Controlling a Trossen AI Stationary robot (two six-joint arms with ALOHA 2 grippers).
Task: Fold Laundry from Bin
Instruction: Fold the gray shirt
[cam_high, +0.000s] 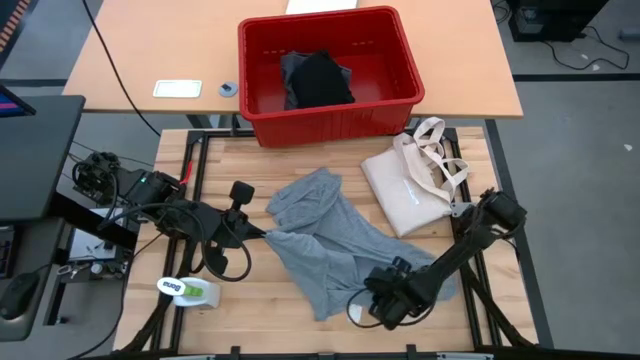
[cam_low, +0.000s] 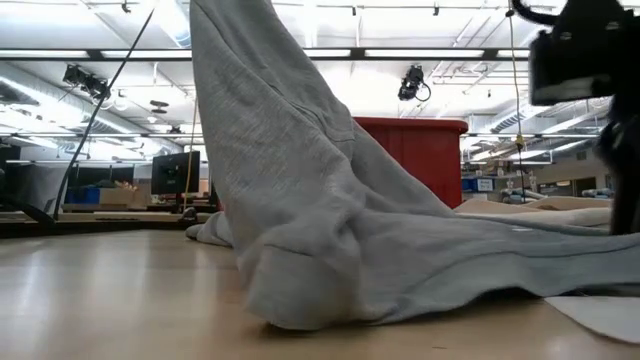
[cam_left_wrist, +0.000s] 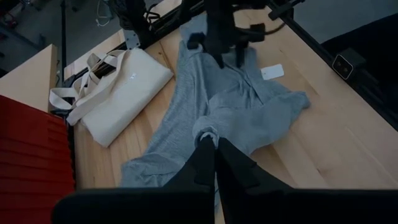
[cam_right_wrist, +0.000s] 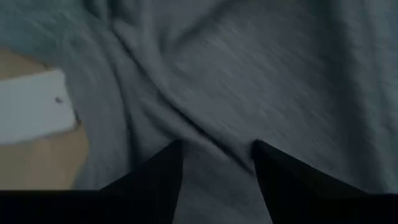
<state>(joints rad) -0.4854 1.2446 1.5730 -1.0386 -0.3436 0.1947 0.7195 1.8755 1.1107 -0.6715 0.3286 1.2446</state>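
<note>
Lying crumpled across the middle of the wooden table (cam_high: 220, 320), the light grey T-shirt (cam_high: 320, 245) stretches from near the bin toward the near edge. The left gripper (cam_high: 262, 232) sits at the shirt's left side with its fingers (cam_left_wrist: 208, 163) pinched together on a raised fold of the grey cloth; from table height that fold rises as a tall peak. The right gripper (cam_high: 385, 300) is at the near right part of the shirt, its fingers (cam_right_wrist: 155, 174) spread apart and pressed down onto the fabric with cloth between them, not closed on it. A small white tag (cam_right_wrist: 31, 115) lies on the table just beside that gripper. The red bin (cam_high: 330, 115) stands at the far side of the table and holds a black garment (cam_high: 320, 78). A cream tote bag (cam_high: 410, 185) lies to the right of the shirt, near the bin. A green and white object (cam_high: 190, 291) rests at the near left.
</note>
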